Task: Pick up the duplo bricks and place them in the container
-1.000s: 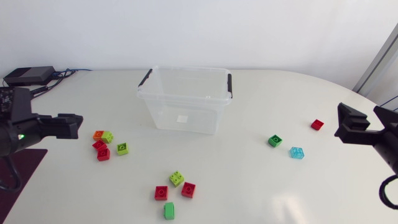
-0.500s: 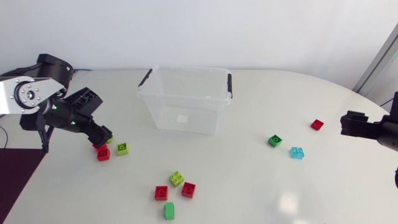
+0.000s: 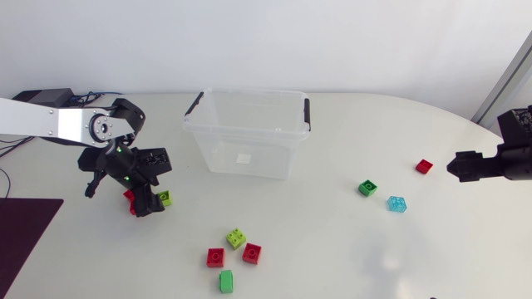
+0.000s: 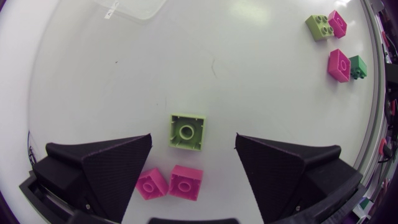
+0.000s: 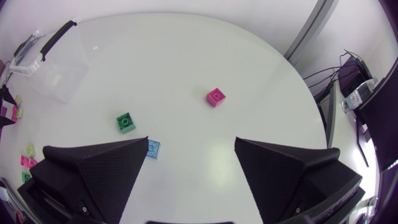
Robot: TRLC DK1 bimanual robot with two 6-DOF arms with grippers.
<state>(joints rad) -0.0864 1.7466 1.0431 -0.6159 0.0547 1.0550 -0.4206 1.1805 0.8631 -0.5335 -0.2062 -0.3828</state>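
Note:
My left gripper (image 3: 152, 199) hovers open over the brick cluster left of the container (image 3: 248, 133). In the left wrist view a lime brick (image 4: 187, 131) lies on the table between the spread fingers of the left gripper (image 4: 193, 152), touched by neither. Two red bricks (image 4: 185, 182) lie side by side under the gripper. The head view shows the lime brick (image 3: 165, 198) and one red brick (image 3: 130, 197) beside the gripper. My right gripper (image 3: 454, 166) is open at the right edge, with nothing between its fingers.
Near the front are a lime brick (image 3: 236, 238), two red bricks (image 3: 252, 253) and a green brick (image 3: 226, 281). On the right lie a green brick (image 3: 367, 188), a light blue brick (image 3: 397, 203) and a red brick (image 3: 424, 166).
My left arm has swung in from the left edge and come down over the left brick cluster, covering some of it. My right arm has turned and come lower at the right edge.

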